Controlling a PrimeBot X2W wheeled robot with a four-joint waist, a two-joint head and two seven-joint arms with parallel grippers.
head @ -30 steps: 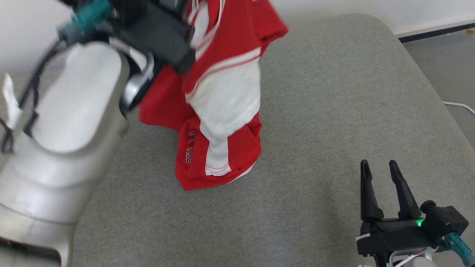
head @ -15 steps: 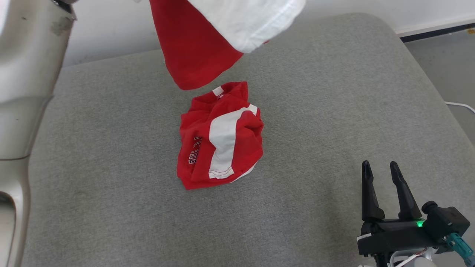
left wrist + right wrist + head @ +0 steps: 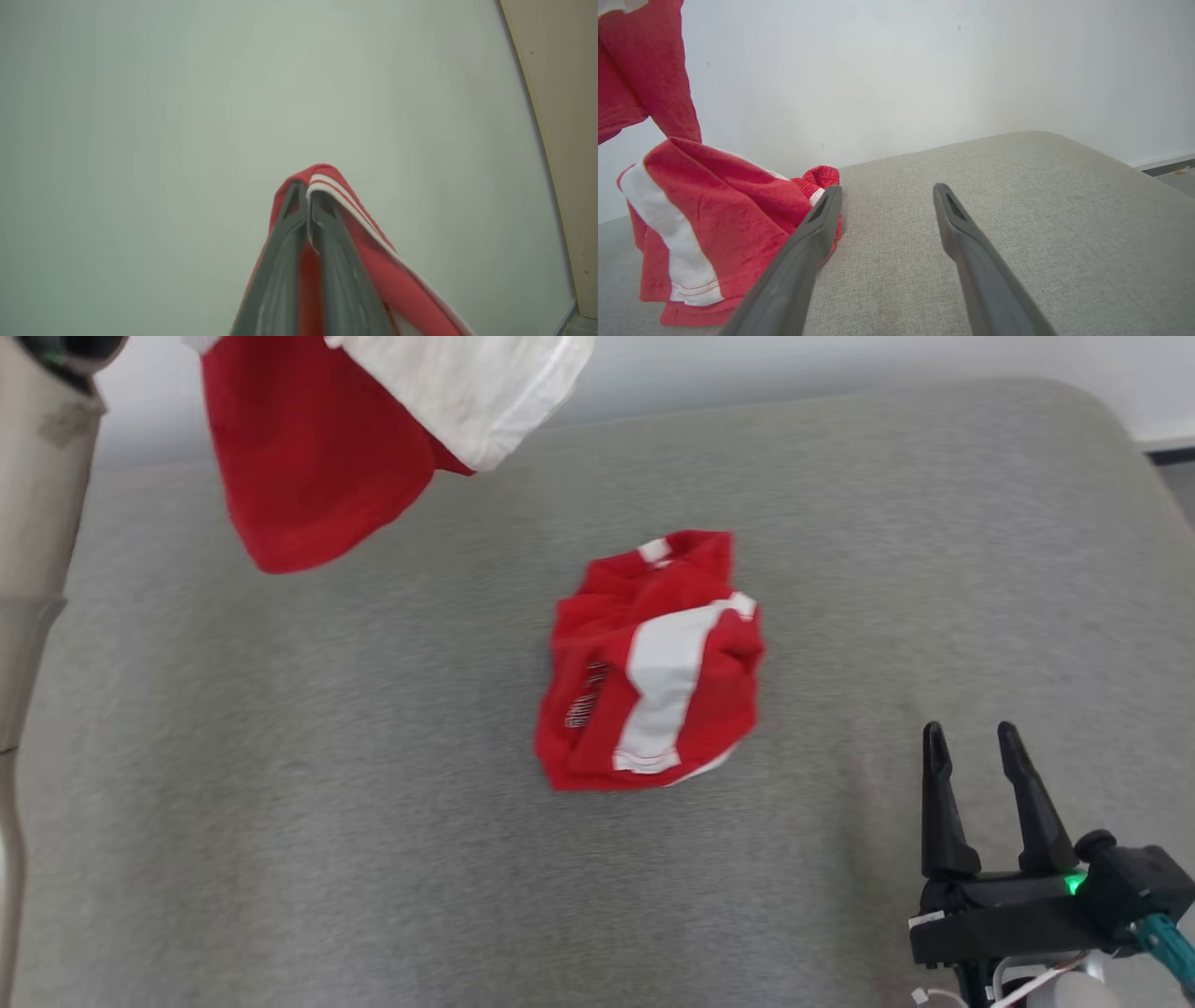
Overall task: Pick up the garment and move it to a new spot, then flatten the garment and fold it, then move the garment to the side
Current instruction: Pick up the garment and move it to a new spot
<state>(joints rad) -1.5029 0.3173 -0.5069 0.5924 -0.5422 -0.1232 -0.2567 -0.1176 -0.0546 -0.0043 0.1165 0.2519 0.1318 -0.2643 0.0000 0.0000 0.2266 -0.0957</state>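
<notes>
Hoisted clear of the crumpled red-and-white bundle on the grey padded cushion, the limp, light red-and-white garment is dangling from the left gripper, which is pinching its striped hem, while the right gripper is waiting spread wide, likely best taking a free corner.

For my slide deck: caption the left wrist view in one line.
Left gripper shut on a fold of the red-and-white garment, held before a pale wall.

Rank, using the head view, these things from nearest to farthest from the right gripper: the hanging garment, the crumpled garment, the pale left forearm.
1. crumpled garment, in the middle of the grey cushion, left of the right gripper.
2. hanging garment, upper left.
3. pale left forearm, far left edge.
</notes>
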